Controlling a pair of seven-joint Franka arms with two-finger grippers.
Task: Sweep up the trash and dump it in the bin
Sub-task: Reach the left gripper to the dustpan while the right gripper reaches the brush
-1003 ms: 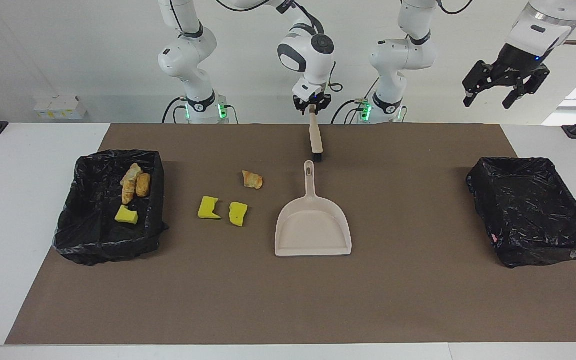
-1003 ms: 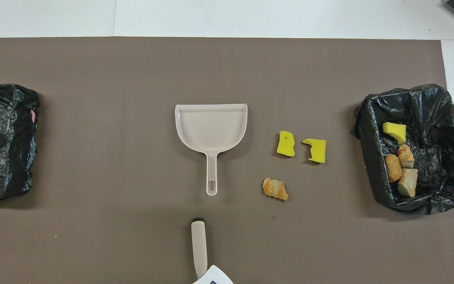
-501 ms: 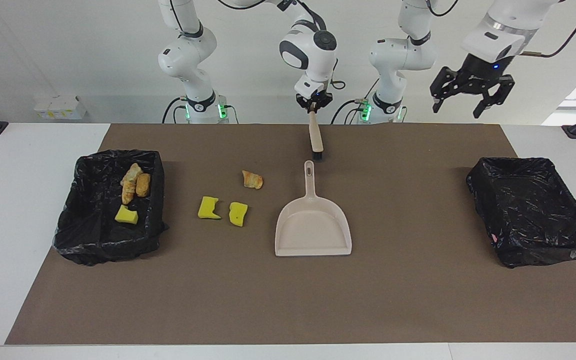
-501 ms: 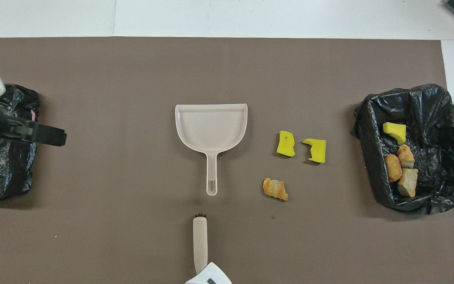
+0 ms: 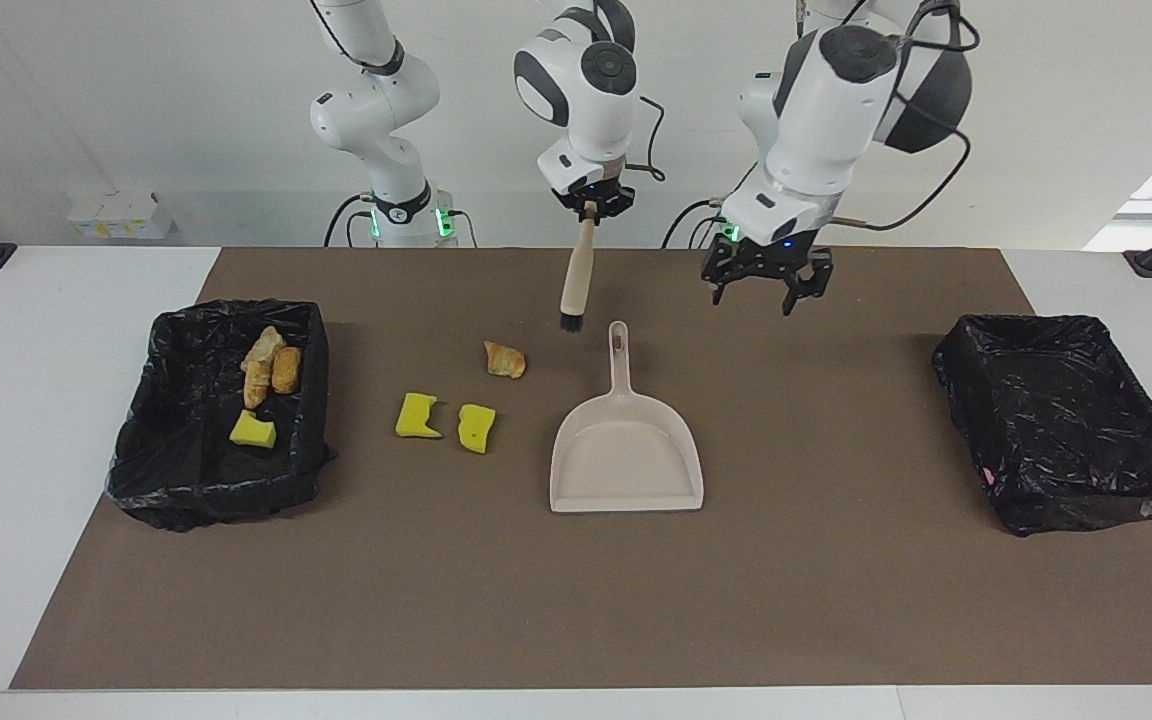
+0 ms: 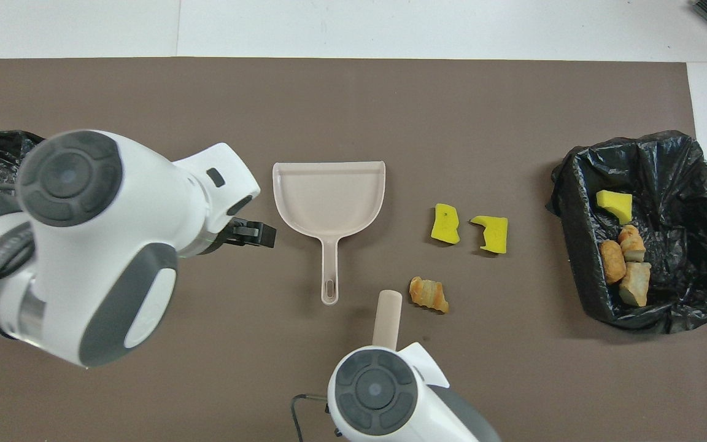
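Near the top centre of the facing view, the right gripper (image 5: 591, 207) pinches the beige brush (image 5: 575, 276) by its handle, long axis nearly upright, bristles down, hanging over the mat. Lower in frame lie the trash (image 5: 446, 395): a bread lump just left of the bristles, two yellow chunks lower-left. Right of centre, the left gripper (image 5: 765, 285) hovers spread beside the dustpan (image 5: 626, 440) handle.

The dustpan (image 5: 626, 455) looks like smooth, faintly glossy beige plastic. Both bins (image 5: 219, 412) (image 5: 1068, 420) wear crinkled, shiny black plastic liners. The brown mat (image 5: 576, 600) is matt.
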